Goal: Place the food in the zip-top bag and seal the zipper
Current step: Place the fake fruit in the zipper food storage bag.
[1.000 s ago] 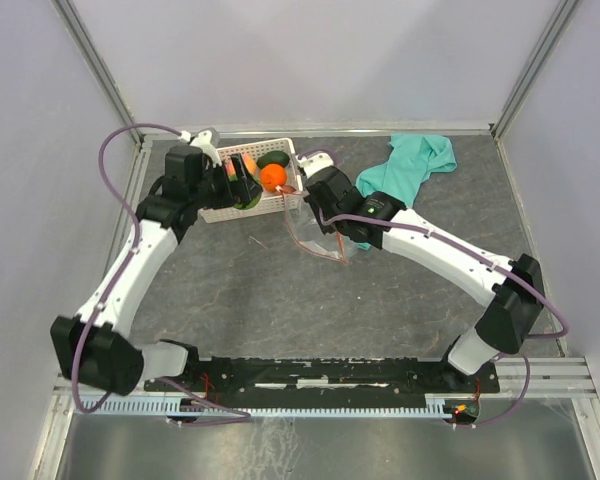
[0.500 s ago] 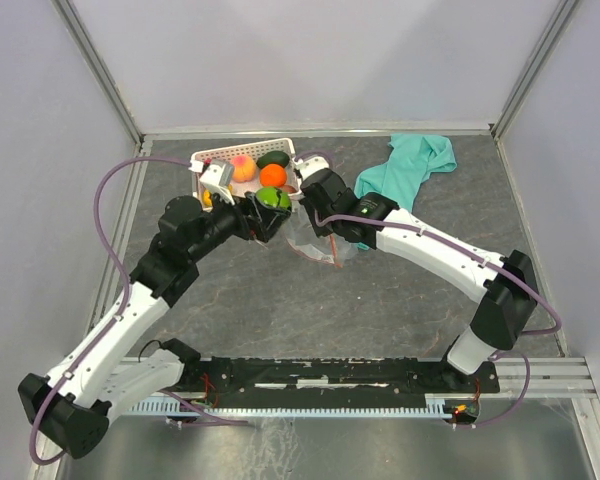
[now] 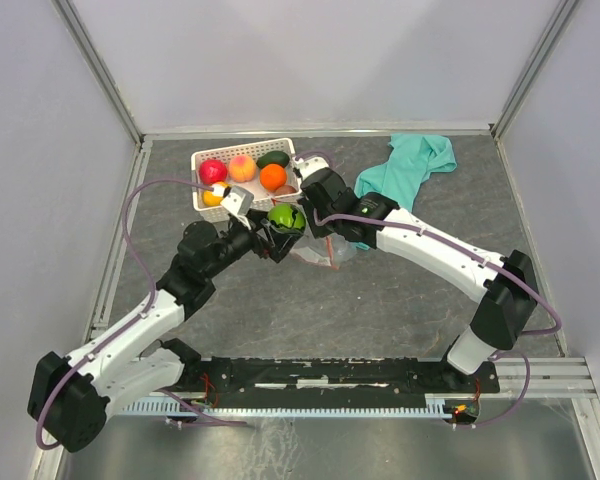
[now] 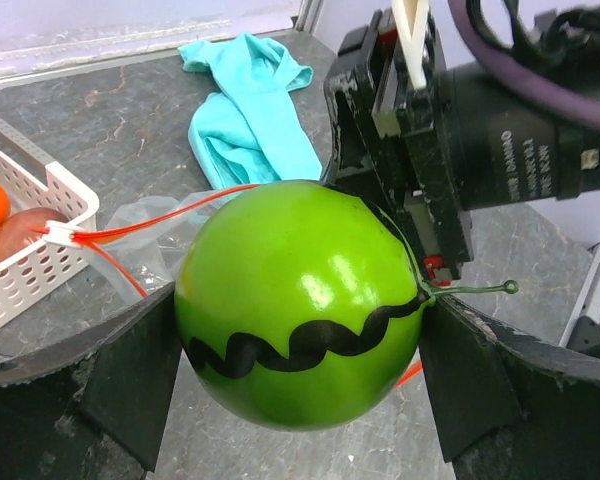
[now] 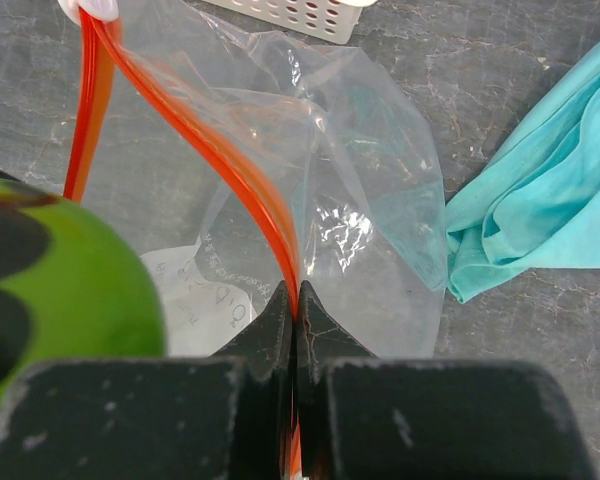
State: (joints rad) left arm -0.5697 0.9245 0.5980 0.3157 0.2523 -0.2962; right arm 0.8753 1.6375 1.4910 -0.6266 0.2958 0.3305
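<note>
The left claw (image 4: 300,385) is spread wide around a green ball (image 4: 300,300), holding it just beside the bag (image 5: 370,200). The right claw (image 5: 295,325) is pressed together, pinching the red zipper (image 5: 200,140) to hold the mouth up. Next, I think, the ball must slide into that mouth. More food (image 3: 242,168) waits in the basket (image 3: 196,160) behind the left claw.

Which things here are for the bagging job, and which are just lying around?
For the job: green ball, clear zip-top bag, its red zipper, the other toy fruits.
Just lying about: teal cloth, white basket (it only holds fruit).
</note>
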